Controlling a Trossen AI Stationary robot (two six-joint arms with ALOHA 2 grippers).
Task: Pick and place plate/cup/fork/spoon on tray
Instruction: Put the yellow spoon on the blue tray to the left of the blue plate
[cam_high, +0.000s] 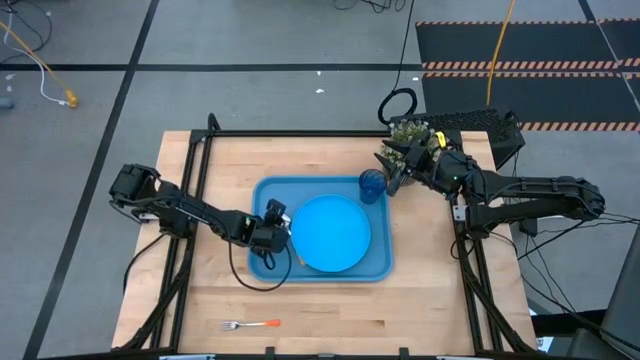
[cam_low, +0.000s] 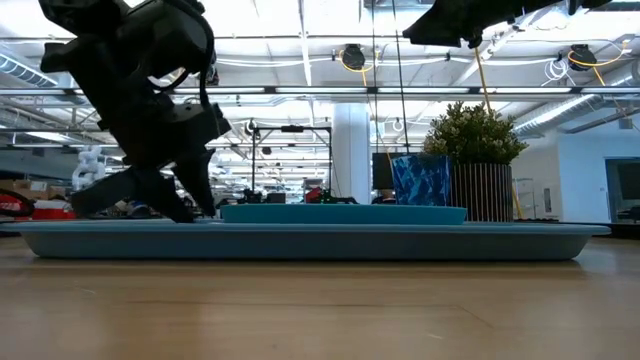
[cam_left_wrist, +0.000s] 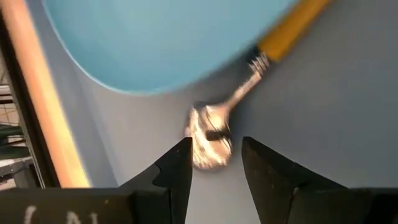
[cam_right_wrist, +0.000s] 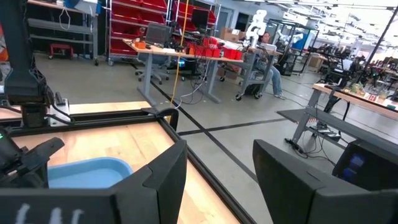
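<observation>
the tray (cam_high: 266, 198) lies at the middle of the counter (cam_high: 430, 290), with the plate (cam_high: 331, 233) flat inside it, filling most of its floor. the cup (cam_high: 372, 185) stands upright in the tray's far right corner, just beside the plate's rim. the spoon (cam_left_wrist: 214, 134) lies on the tray floor along the left side of the plate, its silver bowl clear of the plate and its orange handle running under or against the plate's edge; which, cannot be told. the left gripper (cam_high: 276, 232) is low over the tray's left side at the plate's rim, jaws spread, with the spoon's bowl directly between the two tips in the left wrist view and neither finger (cam_left_wrist: 177, 174) seen touching it. the fork (cam_high: 250, 324) lies flat on the bare counter near the front edge, left of centre, well apart from the tray, tines pointing left. the right gripper (cam_high: 398, 160) is raised above the counter's far right corner, close to the potted plant (cam_high: 414, 135) and beyond the cup, jaws spread and holding nothing
</observation>
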